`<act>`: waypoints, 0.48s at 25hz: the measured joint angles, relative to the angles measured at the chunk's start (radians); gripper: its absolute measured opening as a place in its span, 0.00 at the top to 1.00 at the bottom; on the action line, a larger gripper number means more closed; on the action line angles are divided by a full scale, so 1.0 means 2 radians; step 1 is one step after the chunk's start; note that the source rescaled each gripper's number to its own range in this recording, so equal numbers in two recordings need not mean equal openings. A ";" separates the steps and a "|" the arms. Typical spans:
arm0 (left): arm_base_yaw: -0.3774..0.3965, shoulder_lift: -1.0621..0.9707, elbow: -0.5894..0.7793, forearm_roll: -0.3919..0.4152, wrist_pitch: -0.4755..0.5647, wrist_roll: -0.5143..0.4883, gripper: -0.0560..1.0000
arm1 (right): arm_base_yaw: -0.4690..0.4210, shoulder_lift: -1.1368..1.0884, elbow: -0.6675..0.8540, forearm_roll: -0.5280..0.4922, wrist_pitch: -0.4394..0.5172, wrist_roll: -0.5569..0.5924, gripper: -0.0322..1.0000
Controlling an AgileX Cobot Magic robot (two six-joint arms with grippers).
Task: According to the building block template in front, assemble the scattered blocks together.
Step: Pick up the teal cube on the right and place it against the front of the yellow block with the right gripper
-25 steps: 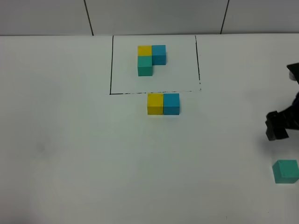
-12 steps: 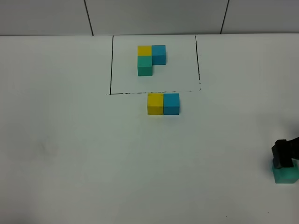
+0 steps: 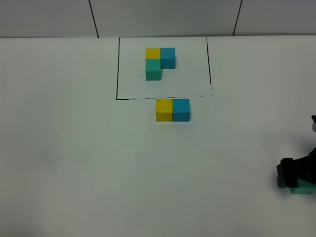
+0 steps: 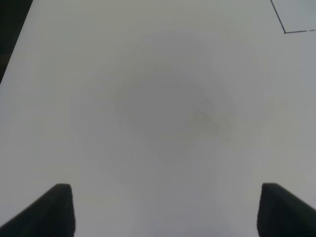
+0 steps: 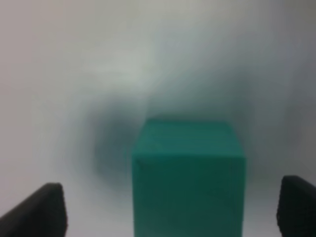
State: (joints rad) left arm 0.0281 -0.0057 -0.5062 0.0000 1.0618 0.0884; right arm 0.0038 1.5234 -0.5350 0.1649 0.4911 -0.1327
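Note:
The building block template [image 3: 159, 62], an L of yellow, blue and teal cubes, sits inside a black-lined rectangle [image 3: 117, 69] at the back. Just in front of that frame, a loose yellow block [image 3: 164, 109] and a loose blue block [image 3: 181, 109] stand side by side, touching. The teal-green block [image 3: 303, 189] lies at the far right edge, mostly covered by my right gripper [image 3: 297, 178]. In the right wrist view the teal-green block [image 5: 187, 173] stands between the fingertips [image 5: 39, 210] with gaps on both sides, so the right gripper [image 5: 173, 212] is open. My left gripper [image 4: 165, 212] is open over bare table.
The white table [image 3: 74, 158] spreads across the whole view, with a tiled wall [image 3: 163, 17] behind it. A corner of the black frame line [image 4: 286, 30] shows in the left wrist view. The left arm is outside the exterior view.
My right gripper has come down and forward from beside the teal-green block to straddle it, now covering most of it. The other blocks and the left gripper have not moved.

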 joint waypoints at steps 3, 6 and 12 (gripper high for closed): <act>0.000 0.000 0.000 0.000 0.000 0.000 0.23 | 0.001 0.004 0.000 0.007 -0.005 0.000 0.26; 0.000 0.000 0.000 0.000 0.000 0.000 0.23 | 0.001 0.018 0.000 0.010 -0.007 0.000 0.26; 0.000 0.000 0.000 0.000 0.000 0.000 0.23 | 0.001 0.050 0.000 0.010 -0.016 0.001 0.38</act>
State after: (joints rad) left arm 0.0281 -0.0057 -0.5062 0.0000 1.0618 0.0884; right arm 0.0051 1.6231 -0.5350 0.1841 0.4594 -0.1317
